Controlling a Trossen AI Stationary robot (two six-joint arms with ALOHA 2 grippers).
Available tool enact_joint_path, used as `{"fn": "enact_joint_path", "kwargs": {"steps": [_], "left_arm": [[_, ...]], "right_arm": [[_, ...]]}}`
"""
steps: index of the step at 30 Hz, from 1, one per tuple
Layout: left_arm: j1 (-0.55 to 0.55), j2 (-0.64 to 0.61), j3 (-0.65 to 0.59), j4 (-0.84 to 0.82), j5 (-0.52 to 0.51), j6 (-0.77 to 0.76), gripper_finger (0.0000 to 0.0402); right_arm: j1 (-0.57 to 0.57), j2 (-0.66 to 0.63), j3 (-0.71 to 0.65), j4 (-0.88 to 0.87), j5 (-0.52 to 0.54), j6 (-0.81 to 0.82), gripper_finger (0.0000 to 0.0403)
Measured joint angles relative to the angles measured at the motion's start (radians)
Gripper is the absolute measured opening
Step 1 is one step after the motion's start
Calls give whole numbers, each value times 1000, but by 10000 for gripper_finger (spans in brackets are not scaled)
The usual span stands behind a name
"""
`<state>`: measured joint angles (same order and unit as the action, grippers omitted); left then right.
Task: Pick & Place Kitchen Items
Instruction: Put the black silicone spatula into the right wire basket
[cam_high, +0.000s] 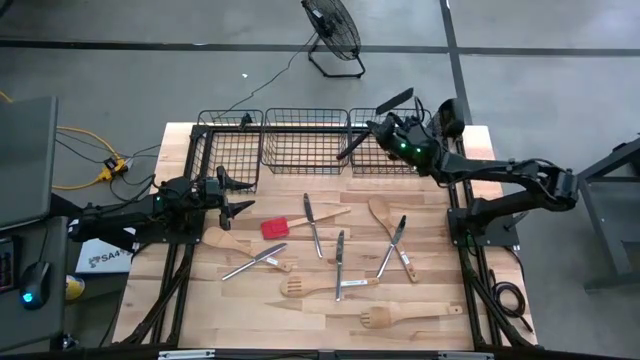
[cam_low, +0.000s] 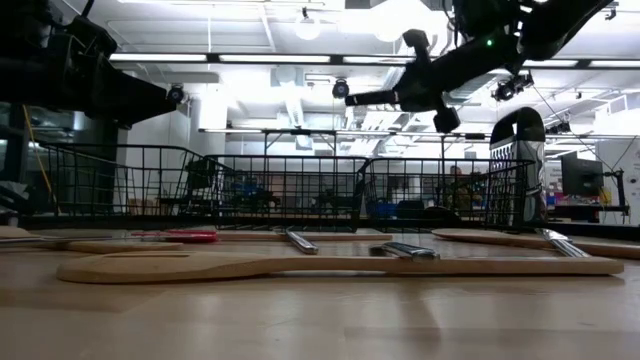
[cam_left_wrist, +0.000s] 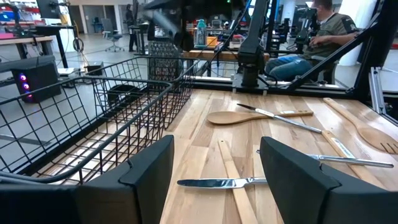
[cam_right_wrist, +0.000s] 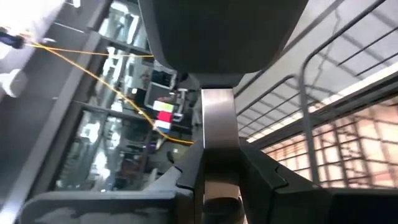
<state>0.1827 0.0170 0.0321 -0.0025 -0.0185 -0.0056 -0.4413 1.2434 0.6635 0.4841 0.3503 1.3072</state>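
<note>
My right gripper (cam_high: 383, 128) is high over the right wire basket (cam_high: 385, 160) and shut on a black tool with a flat silver shank (cam_right_wrist: 217, 124). The tool also shows in the low view (cam_low: 370, 97). My left gripper (cam_high: 235, 197) is open and empty, well above the table beside the left basket (cam_high: 228, 150). Past its fingers lies a silver knife (cam_left_wrist: 224, 182) across a wooden handle. A red-headed spatula (cam_high: 275, 226), wooden spoons (cam_high: 385, 213), slotted wooden spatulas (cam_high: 320, 287) and silver knives (cam_high: 340, 262) lie flat on the table. My right gripper pinches the tool's flat silver shank (cam_right_wrist: 217, 146) between its two fingers (cam_right_wrist: 292, 186). The fingers come from the table's right side and lie across the tool. The tool is lifted clear above the right basket, about level in the low view (cam_low: 380, 97).
Three black wire baskets stand in a row along the far edge; the middle one (cam_high: 305, 140) is between the other two. A dark tool with a silver slotted part (cam_low: 518, 150) stands upright by the right basket. A person sits beyond the table (cam_left_wrist: 323, 31).
</note>
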Motion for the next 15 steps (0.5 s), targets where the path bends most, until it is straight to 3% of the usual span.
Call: {"fn": "enact_joint_path", "kwargs": {"steps": [7,15], "left_arm": [[0,0,0,0,0,0,235],[0,0,0,0,0,0,235]], "right_arm": [[-17,-47,-1,-149,-19,-76,64],[-105,-217,14,-369,-112,-257,63]]}}
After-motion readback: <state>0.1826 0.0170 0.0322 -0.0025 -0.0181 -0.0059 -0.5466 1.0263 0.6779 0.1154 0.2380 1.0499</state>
